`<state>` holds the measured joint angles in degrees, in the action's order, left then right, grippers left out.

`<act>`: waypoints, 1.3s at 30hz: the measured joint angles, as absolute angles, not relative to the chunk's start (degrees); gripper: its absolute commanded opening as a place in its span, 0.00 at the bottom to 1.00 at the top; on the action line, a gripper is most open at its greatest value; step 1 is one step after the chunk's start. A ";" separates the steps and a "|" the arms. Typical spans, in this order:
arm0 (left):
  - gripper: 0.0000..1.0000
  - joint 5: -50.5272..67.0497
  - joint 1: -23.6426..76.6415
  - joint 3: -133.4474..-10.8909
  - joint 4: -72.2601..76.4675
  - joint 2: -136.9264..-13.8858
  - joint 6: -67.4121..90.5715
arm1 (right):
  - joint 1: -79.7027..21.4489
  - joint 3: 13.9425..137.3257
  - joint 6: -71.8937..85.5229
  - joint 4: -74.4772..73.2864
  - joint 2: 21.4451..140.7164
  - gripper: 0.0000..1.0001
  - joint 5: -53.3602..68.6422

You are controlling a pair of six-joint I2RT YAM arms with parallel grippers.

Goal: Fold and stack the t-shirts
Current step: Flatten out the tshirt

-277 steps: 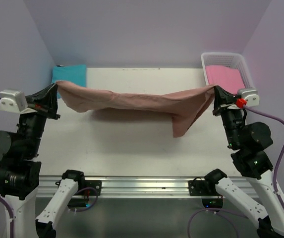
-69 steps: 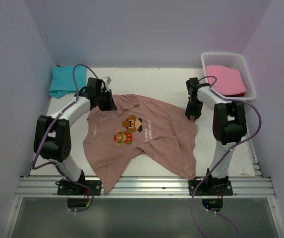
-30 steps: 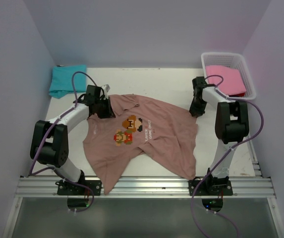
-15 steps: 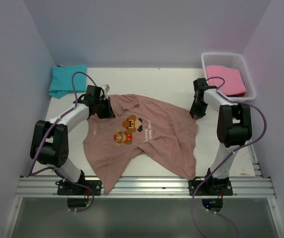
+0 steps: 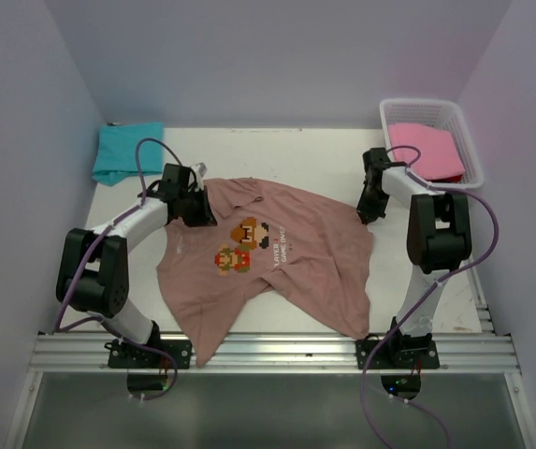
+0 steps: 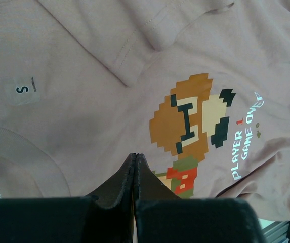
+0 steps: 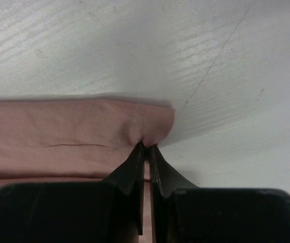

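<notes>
The salmon-brown t-shirt (image 5: 277, 257) lies spread print-up on the white table (image 5: 286, 154), with a sleeve hanging over the front edge. My left gripper (image 5: 193, 208) is shut at the shirt's collar. In the left wrist view its tips (image 6: 135, 156) rest over flat fabric beside the pixel print (image 6: 190, 116), with no cloth seen between them. My right gripper (image 5: 369, 211) is shut on the shirt's back hem corner (image 7: 152, 124), which puckers at the tips. The teal t-shirt (image 5: 127, 152) lies folded at the back left. The pink t-shirt (image 5: 425, 150) sits in the basket.
A white plastic basket (image 5: 464, 140) stands at the back right corner. Purple walls close in the table on three sides. The metal rail (image 5: 268, 351) with both arm bases runs along the front edge.
Earlier the arms held the shirt stretched in the air; it now lies on the table. Over the last second both grippers and the shirt have barely moved.
</notes>
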<state>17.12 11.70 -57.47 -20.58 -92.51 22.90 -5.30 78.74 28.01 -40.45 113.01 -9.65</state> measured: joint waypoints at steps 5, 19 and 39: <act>0.00 17.10 11.70 -57.34 -20.62 -92.33 22.90 | -5.23 78.74 27.99 -40.42 112.95 0.00 -9.47; 0.00 11.51 11.70 -59.83 -17.10 -96.14 23.62 | -5.19 78.26 27.79 -40.40 110.02 0.00 -9.43; 0.39 14.61 11.99 -64.10 -11.27 -107.57 29.32 | -5.19 78.24 27.35 -40.18 109.10 0.00 -8.97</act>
<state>14.61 11.99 -64.10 -11.27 -107.57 29.32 -5.19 78.24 27.35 -40.18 109.10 -8.97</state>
